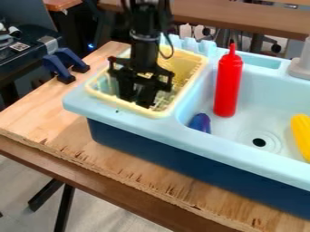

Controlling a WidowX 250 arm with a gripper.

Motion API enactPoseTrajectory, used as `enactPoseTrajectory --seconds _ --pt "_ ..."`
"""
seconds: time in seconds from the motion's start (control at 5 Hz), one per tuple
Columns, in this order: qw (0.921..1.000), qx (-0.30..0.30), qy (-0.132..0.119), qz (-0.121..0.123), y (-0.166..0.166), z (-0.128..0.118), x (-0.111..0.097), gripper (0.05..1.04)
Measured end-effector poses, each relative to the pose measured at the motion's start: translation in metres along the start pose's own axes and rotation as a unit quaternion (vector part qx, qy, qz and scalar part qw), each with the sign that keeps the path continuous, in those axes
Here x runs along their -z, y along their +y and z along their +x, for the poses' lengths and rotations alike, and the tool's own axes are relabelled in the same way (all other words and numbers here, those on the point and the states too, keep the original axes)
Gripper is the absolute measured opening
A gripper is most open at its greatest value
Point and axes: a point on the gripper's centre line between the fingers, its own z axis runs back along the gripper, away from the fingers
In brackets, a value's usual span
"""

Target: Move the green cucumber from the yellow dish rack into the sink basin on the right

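The black gripper hangs down inside the pale yellow rack at the sink's left end. Its two fingers stand a little apart, low between the rack's walls, and it looks open. I cannot make out anything held between them. In the sink basin, right of the rack, a red squeeze bottle stands upright. A purple-blue object lies by the basin's left front corner, partly hidden by the rim. The yellow object is at the right, beyond the drain.
The light blue sink unit sits on a wooden board. A grey faucet base rises at its back right. Two dark blue clamps grip the board's left edge, beside black equipment.
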Motion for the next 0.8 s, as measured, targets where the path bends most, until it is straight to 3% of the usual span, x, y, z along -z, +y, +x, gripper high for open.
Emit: enactPoseTrajectory --seconds 0.4,0.8 --pt "0.9978 -0.001 -0.058 -0.033 -0.007 -0.004 -0.061 0.515" --pt "0.9954 -0.014 -0.055 -0.078 -0.019 -0.007 -0.077 0.515"
